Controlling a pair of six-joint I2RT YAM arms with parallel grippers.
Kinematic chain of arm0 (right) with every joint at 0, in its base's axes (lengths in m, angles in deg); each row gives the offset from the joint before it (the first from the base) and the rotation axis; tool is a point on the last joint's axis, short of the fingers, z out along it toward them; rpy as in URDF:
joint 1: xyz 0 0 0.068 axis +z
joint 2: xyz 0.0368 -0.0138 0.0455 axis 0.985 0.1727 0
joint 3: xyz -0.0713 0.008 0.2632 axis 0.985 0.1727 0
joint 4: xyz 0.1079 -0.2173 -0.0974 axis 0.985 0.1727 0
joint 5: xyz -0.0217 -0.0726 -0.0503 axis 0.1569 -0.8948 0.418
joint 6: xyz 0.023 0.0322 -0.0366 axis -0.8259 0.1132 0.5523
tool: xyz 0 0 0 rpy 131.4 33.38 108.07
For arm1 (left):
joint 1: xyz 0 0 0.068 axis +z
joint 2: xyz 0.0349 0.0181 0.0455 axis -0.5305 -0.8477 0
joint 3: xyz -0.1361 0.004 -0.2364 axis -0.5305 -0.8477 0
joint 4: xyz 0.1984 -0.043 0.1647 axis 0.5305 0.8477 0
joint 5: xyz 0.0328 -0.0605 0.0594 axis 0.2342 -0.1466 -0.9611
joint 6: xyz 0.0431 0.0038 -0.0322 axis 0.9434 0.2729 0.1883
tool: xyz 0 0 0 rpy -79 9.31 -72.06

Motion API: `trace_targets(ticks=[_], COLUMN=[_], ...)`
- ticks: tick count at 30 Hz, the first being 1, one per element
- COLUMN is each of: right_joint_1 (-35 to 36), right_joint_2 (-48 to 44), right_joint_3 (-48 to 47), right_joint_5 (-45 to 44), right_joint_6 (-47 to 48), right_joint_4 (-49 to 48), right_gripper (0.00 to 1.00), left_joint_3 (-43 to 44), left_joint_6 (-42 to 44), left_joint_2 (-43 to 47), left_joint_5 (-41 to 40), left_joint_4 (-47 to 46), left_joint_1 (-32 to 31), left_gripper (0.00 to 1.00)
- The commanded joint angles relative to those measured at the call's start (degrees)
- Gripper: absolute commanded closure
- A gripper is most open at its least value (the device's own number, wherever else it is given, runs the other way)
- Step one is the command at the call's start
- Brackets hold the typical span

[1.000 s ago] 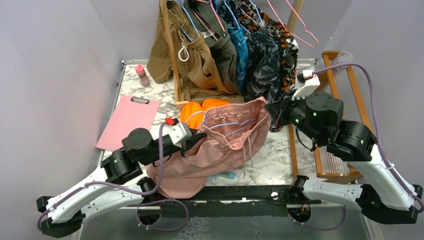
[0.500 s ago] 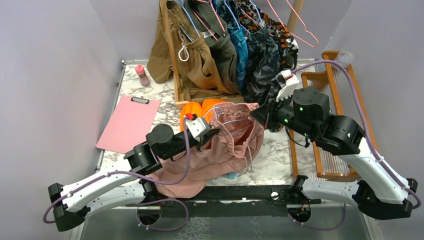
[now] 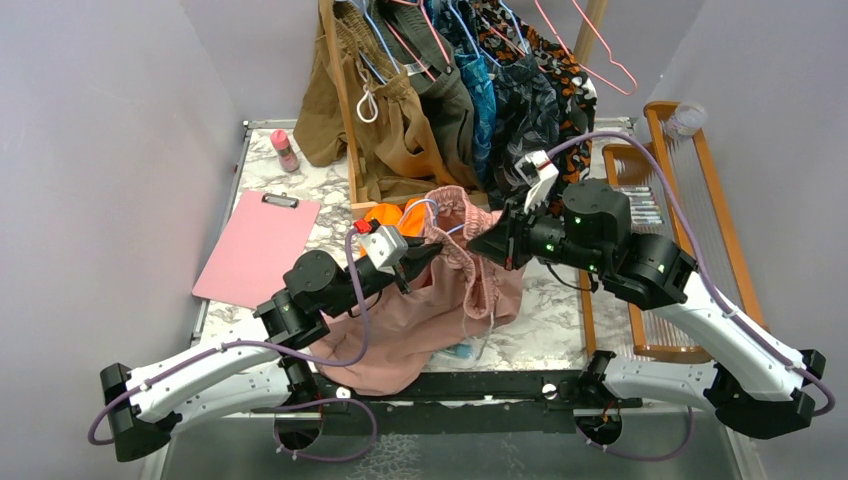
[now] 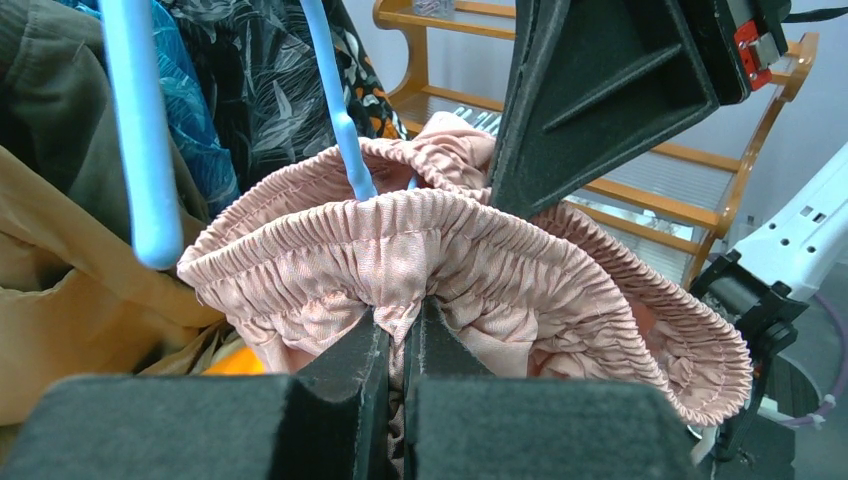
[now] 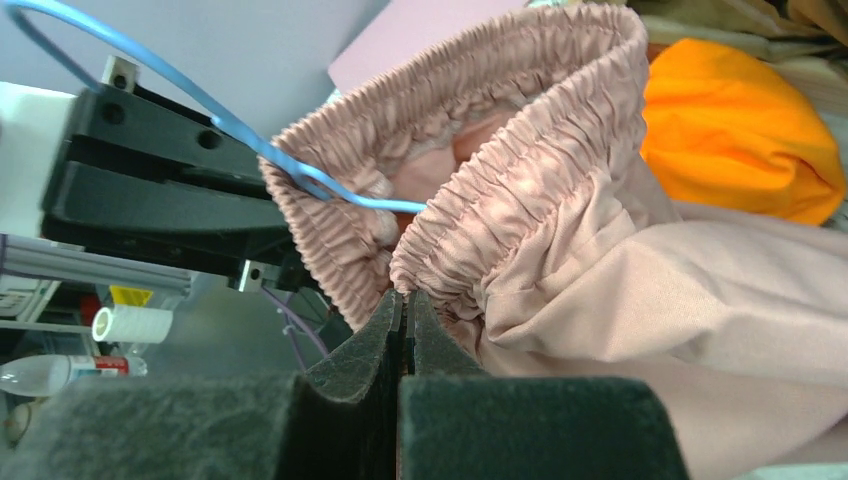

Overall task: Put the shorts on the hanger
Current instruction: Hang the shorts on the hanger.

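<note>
The dusty pink shorts (image 3: 430,310) are held up by their gathered waistband over the table's middle, the legs trailing down to the front. My left gripper (image 3: 424,258) is shut on the waistband's near-left side, seen close in the left wrist view (image 4: 402,315). My right gripper (image 3: 482,243) is shut on the opposite side of the waistband (image 5: 403,298). The two grippers are close together and the waistband (image 4: 400,235) bulges between them. The light blue wire hanger (image 3: 428,208) runs down into the waist opening (image 4: 338,120) (image 5: 210,110). Its lower frame is hidden inside the shorts (image 5: 520,170).
Bright orange shorts (image 3: 388,216) lie just behind the pink ones. A wooden rack with brown and patterned clothes (image 3: 440,110) stands at the back, pink wire hangers (image 3: 600,50) above it. A pink clipboard (image 3: 255,245) and small bottle (image 3: 285,150) are at left, a wooden slatted stand (image 3: 680,200) at right.
Both grippers have moved toward each other, bunching the waistband from a wide spread into a narrow raised loop. The hanger now pokes up from the opening.
</note>
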Motion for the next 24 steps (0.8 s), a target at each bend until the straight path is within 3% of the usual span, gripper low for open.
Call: trace_targets(ticks=[1,17,24], right_joint_1=[0.1,0.1,0.1], right_joint_2=[1.3,4.3,2.3], right_joint_3=[-2.8,-4.1,4.1], right_joint_5=[4.8,22.5,19.8], right_joint_6=[-0.5,-6.5,-6.6], right_joint_4=[-6.4,-20.5,-19.3], right_gripper=[0.99,0.99,0.99], left_joint_3=[0.3,-0.3,-4.1], left_joint_6=[-2.4,-7.2,-10.4], left_joint_2=[-0.2,0.6,4.1], left_joint_5=[3.6,5.8,5.6], left_joint_4=[-5.9,-12.1,-15.9], left_joint_1=[0.0,0.0,0.0], left_gripper=[1.0,1.0,1.0])
